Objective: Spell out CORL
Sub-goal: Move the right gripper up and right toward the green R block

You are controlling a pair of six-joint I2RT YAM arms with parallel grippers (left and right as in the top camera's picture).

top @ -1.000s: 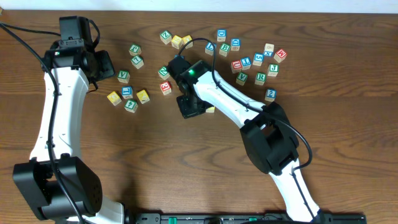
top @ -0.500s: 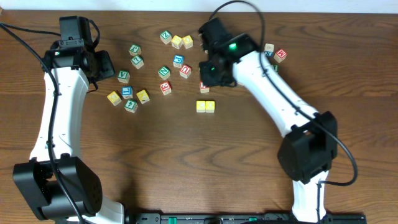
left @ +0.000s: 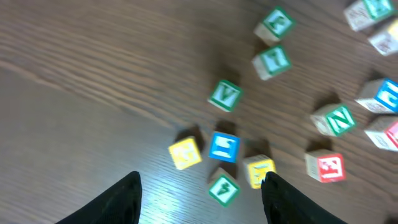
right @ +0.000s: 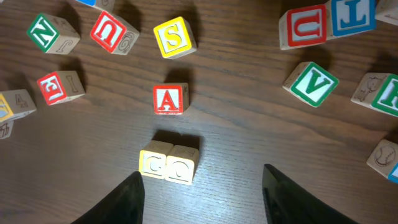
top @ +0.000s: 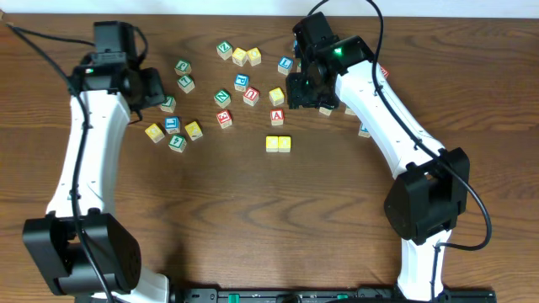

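Scanning the table (top: 253, 219): lettered cubes lie scattered, most in a far band.

Landmark is the yellow pair (right: 168, 163), two yellow-faced cubes touching side by side. Their faint round letters are not surely readable. Overhead, the yellow pair (top: 278, 144) sits alone, nearer the arm bases than the other cubes.

Around it, right wrist view:
- red A cube (right: 169, 99) just beyond the pair, apart from it
- yellow S cube (right: 174, 37) further beyond, roughly in line
- red E cube (right: 56, 87) and green N cube (right: 46, 32) off to one side
- green V cube (right: 312, 84) and red U cube (right: 302, 27) off to the other side

Right gripper (right: 200, 186): fingers spread apart, nothing between them. The pair lies just ahead of the gap, touching neither finger, with no cube in the way. Overhead, the right gripper (top: 305, 91) hangs beyond the pair, beside the S cube.

Left gripper (left: 202, 186): fingers spread apart, empty. Overhead, the left gripper (top: 160, 88) is well apart from the pair, over a separate group: blue cube (left: 224, 147), plain yellow cube (left: 185, 153), second green V cube (left: 224, 96).
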